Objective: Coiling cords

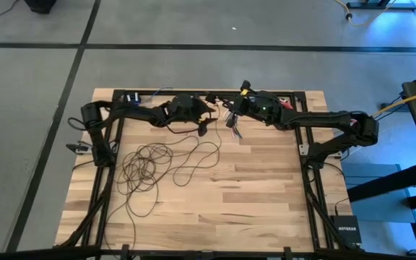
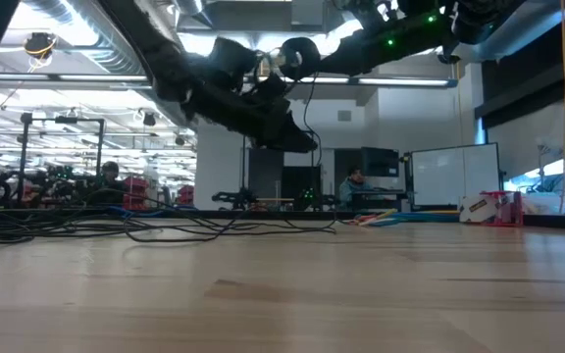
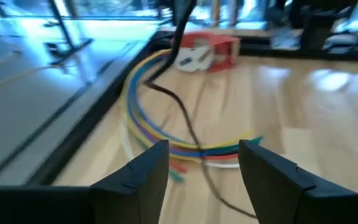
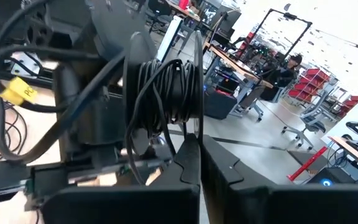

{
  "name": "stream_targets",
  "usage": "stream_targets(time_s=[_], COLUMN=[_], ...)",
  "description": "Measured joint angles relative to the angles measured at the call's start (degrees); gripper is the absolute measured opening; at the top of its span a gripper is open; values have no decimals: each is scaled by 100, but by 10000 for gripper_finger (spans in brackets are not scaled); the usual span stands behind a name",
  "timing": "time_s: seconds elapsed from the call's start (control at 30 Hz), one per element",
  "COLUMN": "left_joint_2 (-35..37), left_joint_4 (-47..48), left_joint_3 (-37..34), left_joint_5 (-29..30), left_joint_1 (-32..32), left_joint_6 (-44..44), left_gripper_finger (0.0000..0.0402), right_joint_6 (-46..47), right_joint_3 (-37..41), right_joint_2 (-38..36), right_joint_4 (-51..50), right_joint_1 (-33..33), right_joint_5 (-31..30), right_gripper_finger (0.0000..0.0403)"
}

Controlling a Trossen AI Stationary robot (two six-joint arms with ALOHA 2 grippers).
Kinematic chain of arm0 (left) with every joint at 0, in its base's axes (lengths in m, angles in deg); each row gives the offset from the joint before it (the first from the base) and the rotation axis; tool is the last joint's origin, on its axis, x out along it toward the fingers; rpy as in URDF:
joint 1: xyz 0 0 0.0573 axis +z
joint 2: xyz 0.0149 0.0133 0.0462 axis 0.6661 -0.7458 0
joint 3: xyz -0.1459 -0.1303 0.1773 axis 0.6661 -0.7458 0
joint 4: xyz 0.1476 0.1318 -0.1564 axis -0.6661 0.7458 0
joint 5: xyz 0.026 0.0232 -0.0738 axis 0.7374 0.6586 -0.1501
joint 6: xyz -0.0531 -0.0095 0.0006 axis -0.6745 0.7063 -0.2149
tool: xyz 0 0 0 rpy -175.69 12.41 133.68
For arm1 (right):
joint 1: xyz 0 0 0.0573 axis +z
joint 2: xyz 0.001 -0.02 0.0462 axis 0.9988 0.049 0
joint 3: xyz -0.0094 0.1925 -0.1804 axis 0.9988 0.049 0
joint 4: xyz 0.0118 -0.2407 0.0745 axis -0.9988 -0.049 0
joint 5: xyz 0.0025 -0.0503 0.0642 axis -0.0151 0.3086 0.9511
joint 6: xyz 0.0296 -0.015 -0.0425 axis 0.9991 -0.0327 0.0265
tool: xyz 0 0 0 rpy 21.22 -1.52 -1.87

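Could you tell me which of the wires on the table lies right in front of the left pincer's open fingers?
The short bundle of multicoloured wires, curved flat on the wood before the left pincer. The thin dark cord lies loose in tangled loops elsewhere.

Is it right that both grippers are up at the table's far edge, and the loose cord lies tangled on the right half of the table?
Not quite. Both grippers, left and right, are up at the far edge, but the loose cord lies tangled on the left half of the table, as the high view shows.
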Motion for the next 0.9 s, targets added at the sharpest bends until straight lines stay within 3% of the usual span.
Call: stream_targets(time_s=[0.57,0.9], left_joint_2=[-525,-535], left_joint_4=[-1207,-1216], left_joint_3=[4,4], left_joint_5=[-164,-140], left_joint_1=[29,29], left_joint_6=[-339,-173], left_gripper_finger=[184,83], right_joint_6=[-3,-7], right_joint_3=[0,0], right_joint_2=[0,0], right_joint_4=[4,4], right_joint_1=[0,0], right_joint_5=[0,0], right_gripper_finger=[1,1])
